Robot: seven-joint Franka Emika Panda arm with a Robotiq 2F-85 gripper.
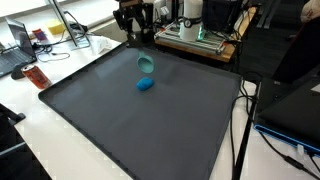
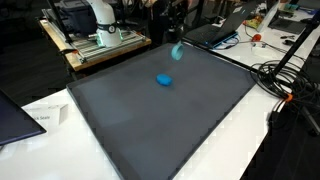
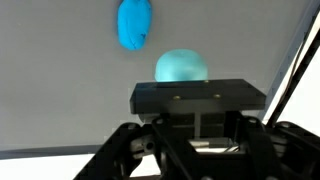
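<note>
Fingers are dark on dark in every view, so wide or narrow: cannot tell. Mat (image 1: 120, 130) is dark grey and covers most of the white table (image 1: 25, 140). Gripper (image 1: 134, 40) hangs over the mat's far edge, at 12 o'clock of the cup (image 1: 146, 64) and holding it. The cup is teal and hangs above the mat's far half. A blue lump (image 1: 146, 84) lies on the mat at 6 o'clock of the cup, near but not touching. In an exterior view the cup (image 2: 177, 50) hangs right under the gripper (image 2: 178, 33), with the lump (image 2: 164, 79) at 7 o'clock of the cup. In the wrist view the gripper's black body fills the bottom. The cup (image 3: 181, 66) shows at 12 o'clock just past that body. The lump (image 3: 134, 24) is at 11 o'clock of the cup and reaches the top edge.
</note>
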